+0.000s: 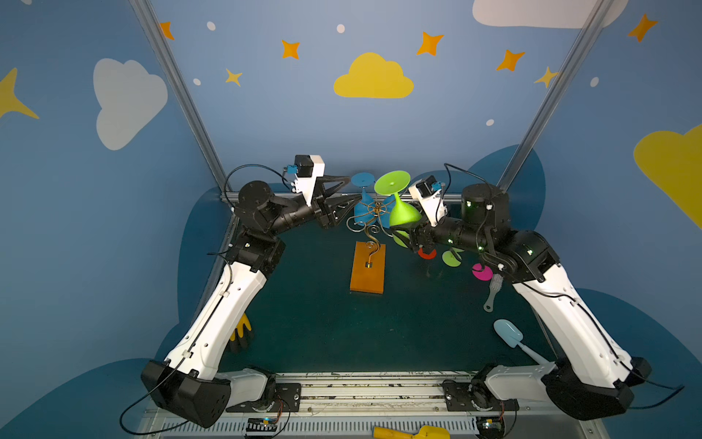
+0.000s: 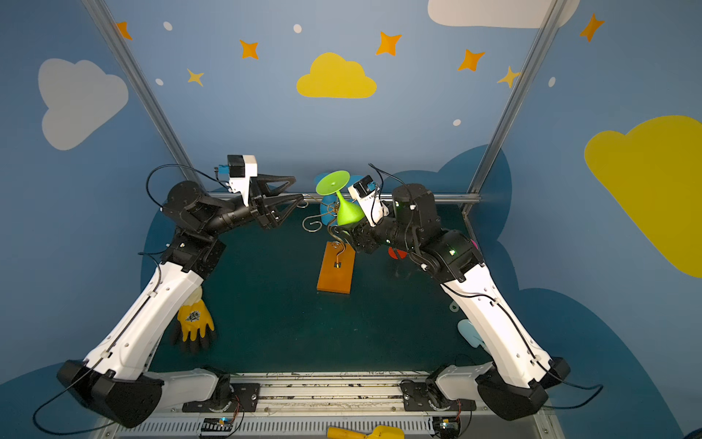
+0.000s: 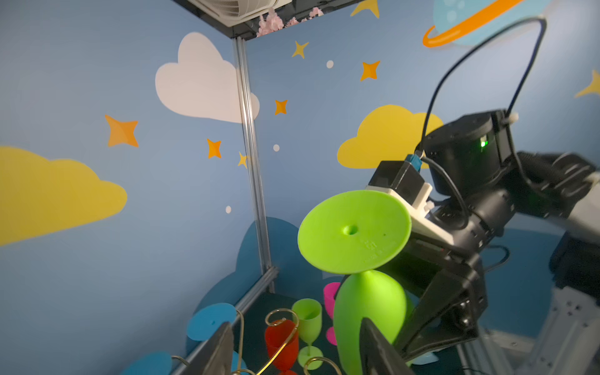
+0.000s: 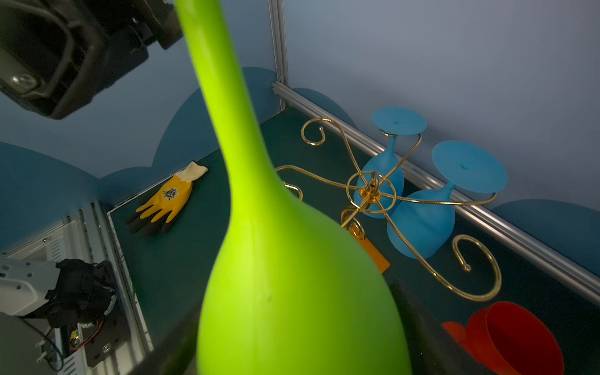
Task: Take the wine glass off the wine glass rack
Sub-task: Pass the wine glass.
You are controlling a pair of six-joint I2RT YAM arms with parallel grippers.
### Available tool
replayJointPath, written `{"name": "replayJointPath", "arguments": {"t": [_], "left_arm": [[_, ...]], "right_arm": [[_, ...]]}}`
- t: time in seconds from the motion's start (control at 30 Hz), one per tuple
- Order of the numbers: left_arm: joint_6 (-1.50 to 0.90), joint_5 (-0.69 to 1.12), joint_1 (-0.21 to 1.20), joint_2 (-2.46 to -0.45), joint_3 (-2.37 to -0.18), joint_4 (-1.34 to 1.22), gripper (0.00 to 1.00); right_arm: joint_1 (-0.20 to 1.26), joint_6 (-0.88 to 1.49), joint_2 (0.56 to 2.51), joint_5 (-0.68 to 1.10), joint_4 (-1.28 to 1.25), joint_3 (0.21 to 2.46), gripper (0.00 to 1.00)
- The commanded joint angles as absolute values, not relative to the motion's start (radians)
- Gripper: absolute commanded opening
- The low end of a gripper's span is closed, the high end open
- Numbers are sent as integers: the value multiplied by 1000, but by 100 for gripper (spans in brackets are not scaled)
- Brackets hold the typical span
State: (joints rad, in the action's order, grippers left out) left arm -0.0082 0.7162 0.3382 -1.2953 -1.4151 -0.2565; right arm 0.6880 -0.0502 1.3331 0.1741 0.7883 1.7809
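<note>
The right gripper [image 1: 407, 235] is clamped on the round cup part of the green wine glass [image 1: 403, 214]. In both top views most of that black gripper shows, below and to the right of the cup. In the left wrist view its black fingers [image 3: 438, 292] hug the cup. The glass is upside down and tipped over a little, with its flat foot up high. It is just beside the top of the wine glass rack [image 1: 367, 271], on the right arm's side. In the right wrist view the big green glass hides part of one gold curl, so I cannot tell if glass and wire touch. The rack's orange base sits in the middle of the worktop [image 1: 315, 323]. Two blue wine glasses [image 4: 422, 220] hang upside down on the far curls. The left gripper [image 1: 353, 188] is on the other side of the rack top, with its jaws apart and nothing in them. In the left wrist view only its finger ends show, cut off at the edge. A red glass [image 1: 427, 254], a small green glass [image 1: 451, 258] and a pink glass [image 1: 481, 271] stand on the worktop, half hidden under the right arm. A yellow glove [image 2: 194, 319] peeks out from behind the left arm. A grey brush [image 1: 492, 290] and a pale blue scoop [image 1: 509, 333] lie near the right arm.
</note>
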Motion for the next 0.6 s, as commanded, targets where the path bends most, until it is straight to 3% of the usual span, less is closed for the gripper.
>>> {"name": "replayJointPath", "arguments": {"t": [0.0, 0.2, 0.57], "left_arm": [[287, 692, 357, -1295, -1399, -331, 58], [430, 714, 394, -1323, -1428, -286, 56], [465, 708, 416, -1351, -1433, -304, 52]], "right_arm": [[687, -20, 1349, 185, 870, 1819, 44], [687, -12, 1358, 205, 875, 1825, 44], [704, -1, 1399, 245, 870, 1841, 42]]}}
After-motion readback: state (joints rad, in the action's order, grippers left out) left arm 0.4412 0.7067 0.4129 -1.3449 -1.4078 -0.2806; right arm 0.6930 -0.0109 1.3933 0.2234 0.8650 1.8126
